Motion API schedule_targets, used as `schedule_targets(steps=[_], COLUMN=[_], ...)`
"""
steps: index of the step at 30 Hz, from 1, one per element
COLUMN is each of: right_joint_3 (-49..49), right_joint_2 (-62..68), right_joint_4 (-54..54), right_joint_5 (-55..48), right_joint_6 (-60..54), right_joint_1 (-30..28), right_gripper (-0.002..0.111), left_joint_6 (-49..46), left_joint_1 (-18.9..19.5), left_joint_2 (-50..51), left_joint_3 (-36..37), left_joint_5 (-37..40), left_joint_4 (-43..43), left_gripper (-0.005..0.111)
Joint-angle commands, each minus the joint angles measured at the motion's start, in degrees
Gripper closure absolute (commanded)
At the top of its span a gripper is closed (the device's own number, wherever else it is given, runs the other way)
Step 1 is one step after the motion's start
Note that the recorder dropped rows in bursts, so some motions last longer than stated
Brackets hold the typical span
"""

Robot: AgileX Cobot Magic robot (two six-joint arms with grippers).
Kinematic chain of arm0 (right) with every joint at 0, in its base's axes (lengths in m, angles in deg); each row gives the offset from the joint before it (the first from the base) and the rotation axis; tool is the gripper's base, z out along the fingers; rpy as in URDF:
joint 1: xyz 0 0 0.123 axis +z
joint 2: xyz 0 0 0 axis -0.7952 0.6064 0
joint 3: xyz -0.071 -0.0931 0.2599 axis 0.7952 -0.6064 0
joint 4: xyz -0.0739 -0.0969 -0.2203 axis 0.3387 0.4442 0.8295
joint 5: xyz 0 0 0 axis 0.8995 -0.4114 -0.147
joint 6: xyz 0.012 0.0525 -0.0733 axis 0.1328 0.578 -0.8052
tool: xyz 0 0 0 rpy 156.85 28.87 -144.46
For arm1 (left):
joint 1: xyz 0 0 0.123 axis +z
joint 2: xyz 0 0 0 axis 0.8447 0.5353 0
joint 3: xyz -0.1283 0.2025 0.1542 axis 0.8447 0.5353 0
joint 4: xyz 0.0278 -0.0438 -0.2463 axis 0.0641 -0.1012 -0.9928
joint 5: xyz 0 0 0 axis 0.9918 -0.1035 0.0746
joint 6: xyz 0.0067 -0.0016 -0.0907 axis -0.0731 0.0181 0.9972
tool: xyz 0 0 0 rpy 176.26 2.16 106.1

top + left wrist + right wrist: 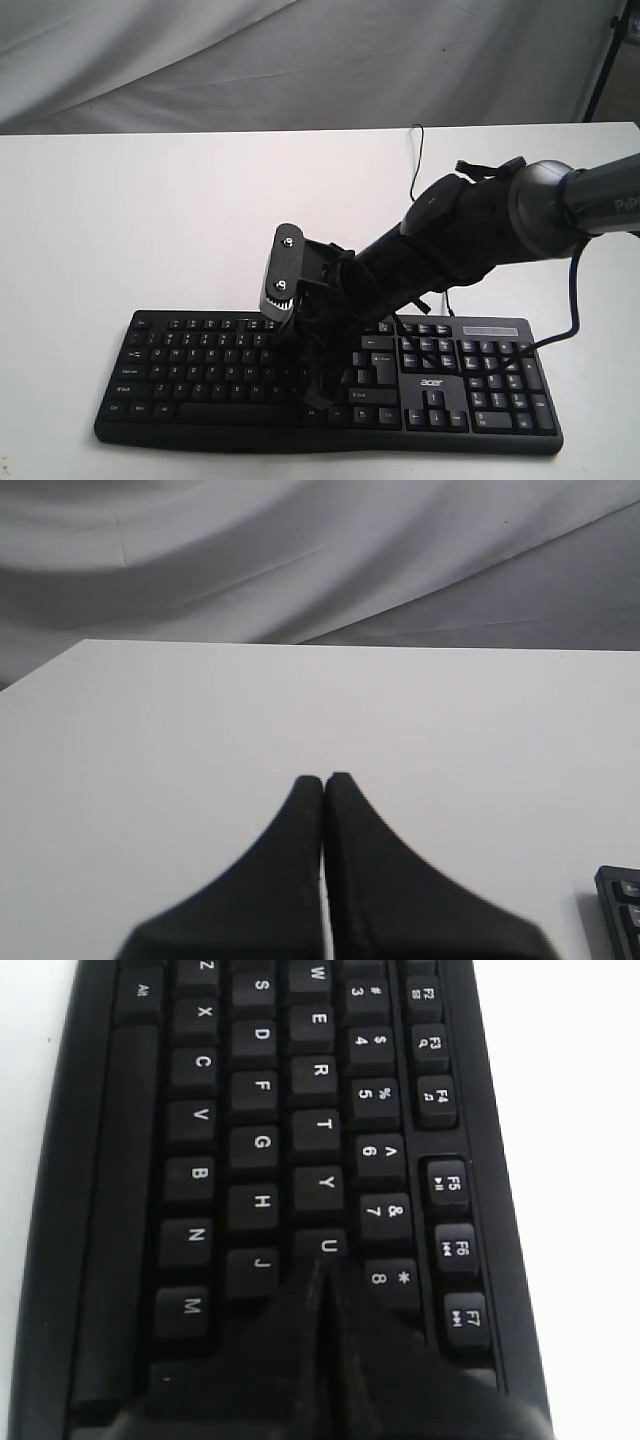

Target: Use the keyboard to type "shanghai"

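1. black plastic, the keyboard (200,375): lies flat on the white table (150,200), directly beneath the right gripper (322,1263). its long axis runs on ahead of the fingertips, so each row of letters stretches away from them.
2. right gripper: fingers pressed together into a single point, holding nothing. the tip hangs at the near edge of the u key (327,1245), with j (257,1263) just beside it and h (262,1202) one key further out. whether it touches a key cannot be told.
3. left gripper (323,780): likewise closed on nothing, over bare table. only a corner of the keyboard shows off to its side, well apart.
4. nearer arm: the right, by far, reaching across the middle of the board.
5. judgement: h, g, s and a lie ahead of the tip along the home row. i is probably hidden under the fingers. reaching any of them looks like a slide along the long axis, then a straight press. how much of the word is typed cannot be told.
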Motion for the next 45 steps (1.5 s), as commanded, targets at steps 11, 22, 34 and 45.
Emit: schedule_targets(steps=[11, 22, 34, 45], right_joint_3=[-0.12, -0.12, -0.12, -0.12], right_joint_2=[0.93, 2.46, -2.19, -5.67], right_joint_4=[-0.66, 0.02, -0.39, -0.66], right_joint_5=[-0.02, 0.11, -0.68, -1.67], right_joint_6=[-1.03, -1.65, -1.64, -0.95], right_joint_1=[0.08, 0.08, 0.08, 0.08], right_gripper=[0.108, 0.108, 0.108, 0.108], left_joint_6=[0.07, 0.07, 0.07, 0.07], left_joint_1=[-0.21, -0.21, -0.21, -0.21], left_joint_2=[-0.29, -0.29, -0.29, -0.29], left_joint_3=[0.29, 0.29, 0.29, 0.29], left_joint_5=[-0.36, -0.36, -0.36, -0.36], left_joint_4=[-0.04, -0.04, -0.04, -0.04], left_gripper=[0.106, 0.106, 0.106, 0.106])
